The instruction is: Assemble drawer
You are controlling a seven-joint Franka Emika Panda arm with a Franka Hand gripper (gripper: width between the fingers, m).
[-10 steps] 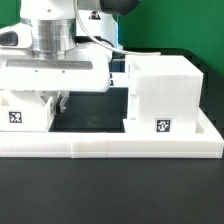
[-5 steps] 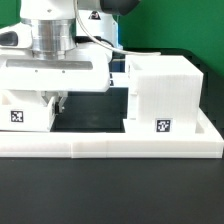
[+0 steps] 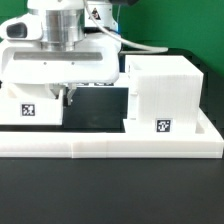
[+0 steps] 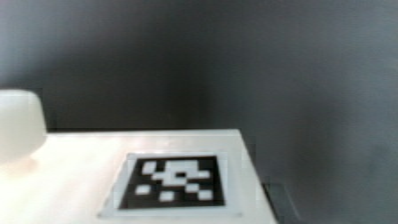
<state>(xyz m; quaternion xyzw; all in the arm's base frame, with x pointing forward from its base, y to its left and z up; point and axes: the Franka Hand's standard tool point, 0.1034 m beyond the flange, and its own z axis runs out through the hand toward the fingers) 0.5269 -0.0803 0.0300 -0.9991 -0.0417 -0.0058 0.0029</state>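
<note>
**Gripper holding the tray**

The gripper (image 3: 66,95) holds the small tray (image 3: 28,108) at the exterior view's left; jaws pinching its wall. The housing (image 3: 160,90) stands apart, rightward. Looks like tray pickup; next comes lining it up with the housing's opening.

Surface: I see it matte black (image 3: 110,195), bare along its front edge in the exterior view. My wrist view shows it only as a dark grey blur (image 4: 214,60).
Border wall: long, low and white (image 3: 110,148). It runs parallel to the surface's front edge, set back from it.
Backdrop: bright green (image 3: 185,25), beyond the rear edge.
</note>
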